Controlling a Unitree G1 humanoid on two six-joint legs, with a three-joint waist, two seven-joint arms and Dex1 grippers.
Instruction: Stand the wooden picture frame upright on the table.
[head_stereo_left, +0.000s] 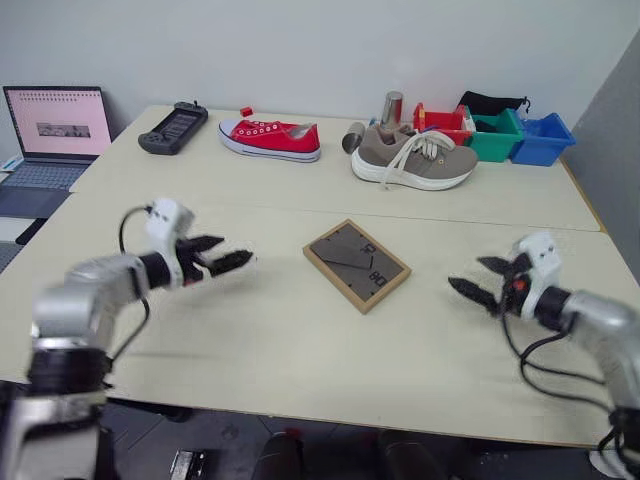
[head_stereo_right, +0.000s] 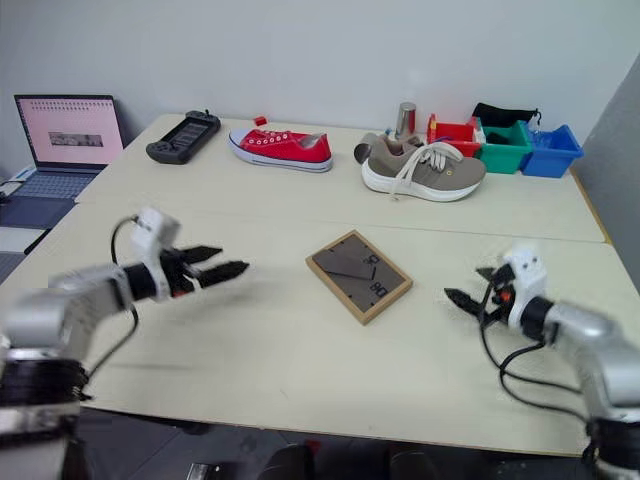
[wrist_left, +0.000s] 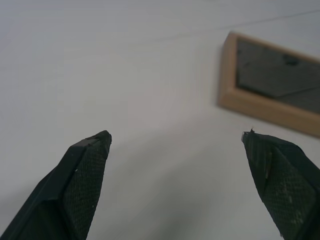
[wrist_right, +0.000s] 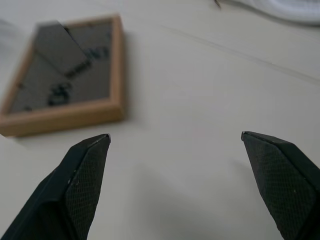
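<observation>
A: Cream table: where does the wooden picture frame lie?

B: Mid-table, face down, long axis diagonal. It lies between left gripper and right gripper, both wide, empty, roughly equidistant.

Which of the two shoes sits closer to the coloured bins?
The grey-brown shoe with white laces, right beside the bins; the red shoe lies further left.
</observation>
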